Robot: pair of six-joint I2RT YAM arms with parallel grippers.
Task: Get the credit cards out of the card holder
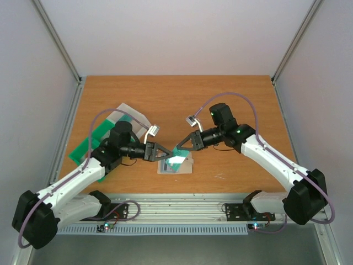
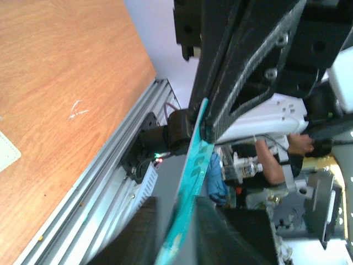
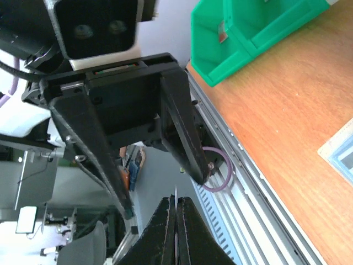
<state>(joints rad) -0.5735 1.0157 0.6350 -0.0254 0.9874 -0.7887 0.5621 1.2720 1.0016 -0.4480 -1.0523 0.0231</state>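
A teal credit card (image 1: 178, 150) hangs in the air between my two grippers, above the pale card holder (image 1: 175, 165) lying flat on the table. My right gripper (image 1: 182, 146) is shut on the card's end; in the right wrist view (image 3: 176, 208) the card (image 3: 175, 193) shows edge-on between the closed fingers. My left gripper (image 1: 164, 154) is open, its fingers either side of the card's other end (image 2: 187, 187), with a gap on one side. Another card is visible in the card holder.
A green compartmented tray (image 1: 91, 141) and a clear plastic box (image 1: 128, 113) lie at the back left, behind the left arm. The tray also shows in the right wrist view (image 3: 248, 33). An aluminium rail (image 1: 182, 207) runs along the near table edge.
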